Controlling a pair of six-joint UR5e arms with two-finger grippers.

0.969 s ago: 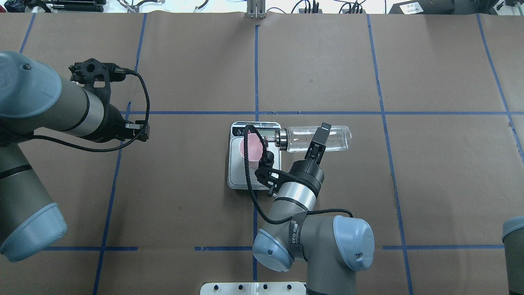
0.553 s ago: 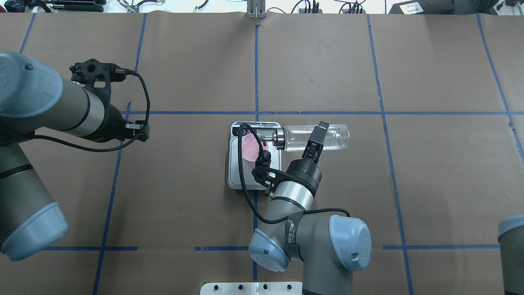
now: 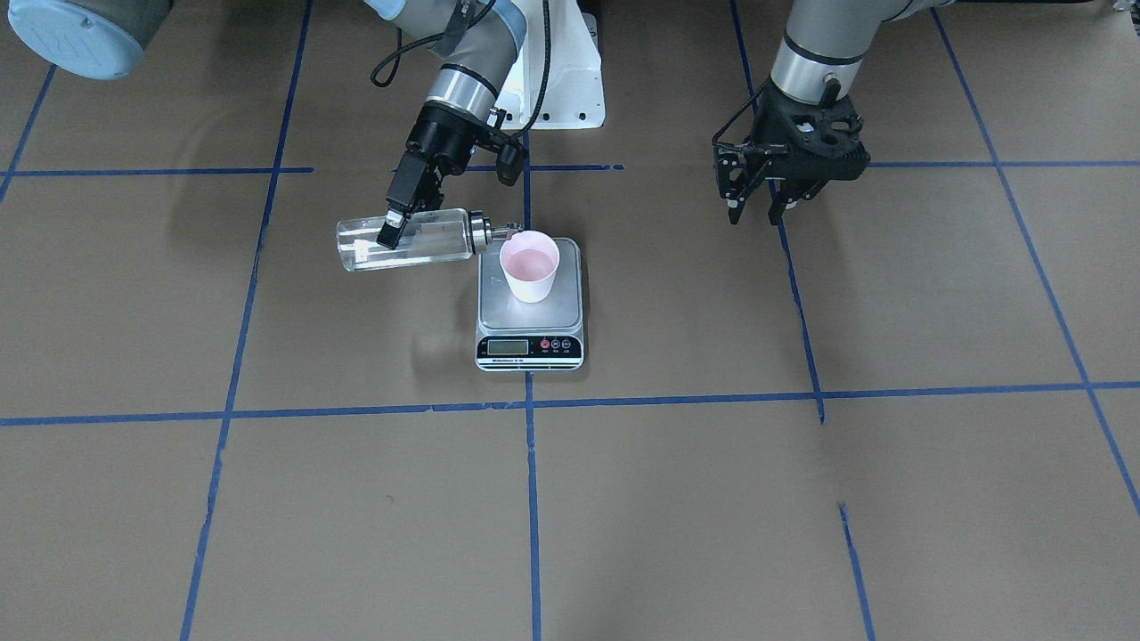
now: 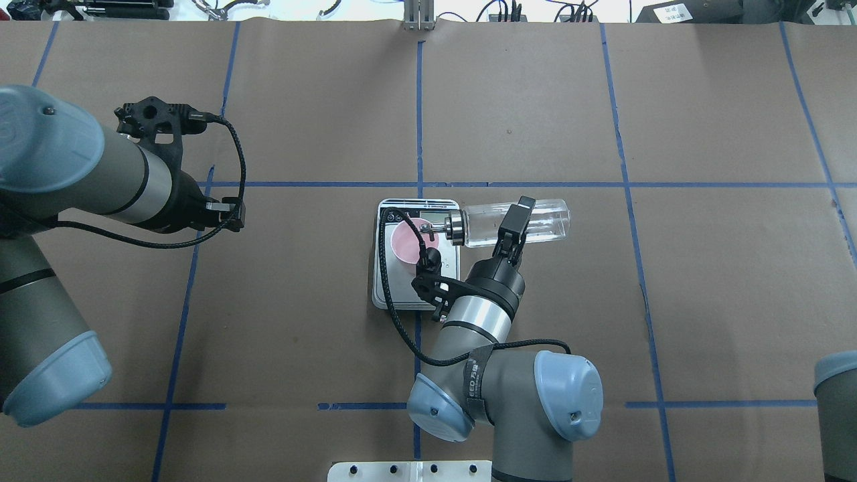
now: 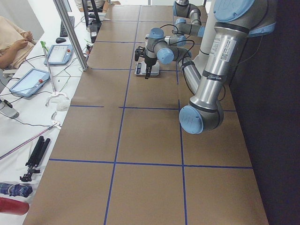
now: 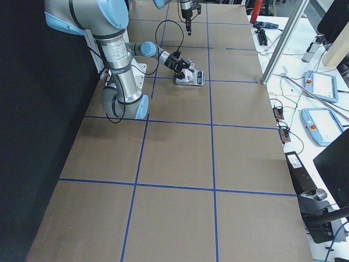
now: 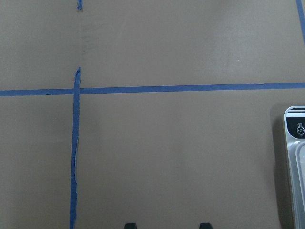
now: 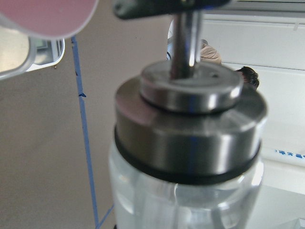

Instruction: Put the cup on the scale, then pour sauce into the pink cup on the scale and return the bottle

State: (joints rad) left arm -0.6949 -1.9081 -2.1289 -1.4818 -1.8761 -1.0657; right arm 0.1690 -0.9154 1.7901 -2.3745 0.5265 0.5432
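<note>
Now the right pincer, clenched on the clear cylindrical silver-capped glass bottle, has edged slightly left, spout seemingly over the small pale pink tapered cup on the square steel-topped scale. The left pincer hangs released, well apart above the brown tabletop; a black cable crosses the scale overhead.

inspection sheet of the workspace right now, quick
surface: brown paper-covered table with blue tape grid.
job's things: small pale pink tapered cup stands on square steel-topped digital scale; clear glass bottle with silver cap lies near horizontal, spout at the cup's rim.
clutter: nothing seen.
claws: right claw shut on the bottle; left claw open, empty.
cables: black cable loops off each wrist.
surroundings: tablets and a seated person beside the table.
</note>
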